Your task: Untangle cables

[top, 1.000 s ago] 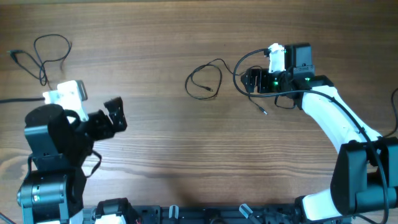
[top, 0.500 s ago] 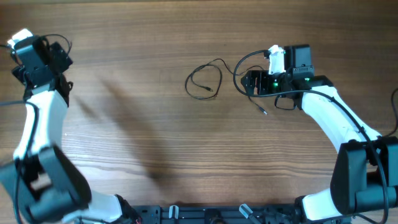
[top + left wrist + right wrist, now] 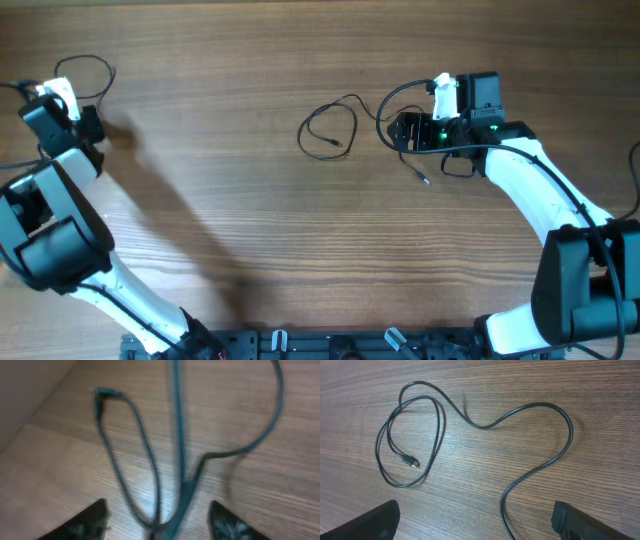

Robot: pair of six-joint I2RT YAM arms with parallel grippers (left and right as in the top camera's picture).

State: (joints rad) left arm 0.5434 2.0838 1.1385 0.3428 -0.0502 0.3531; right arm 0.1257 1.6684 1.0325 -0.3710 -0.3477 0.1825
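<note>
You will find the left gripper (image 3: 157, 520) spread, straddling the far-left cable (image 3: 177, 420); the right gripper (image 3: 475, 527) spread over the centre cable (image 3: 480, 426).

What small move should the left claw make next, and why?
Probably ease down slightly and close the left claw. The left wrist view shows it open, with strands of the far-left cable meeting right between its tips, not yet gripped. Closing there would likely secure that crossing so the loops can be pulled apart.

Our L arm (image 3: 52, 215) is stretched far out left, L gripper (image 3: 159, 525) w/ fingers apart. R arm (image 3: 540, 190) is bent fwd, R gripper (image 3: 477, 522) spread wide.
</note>
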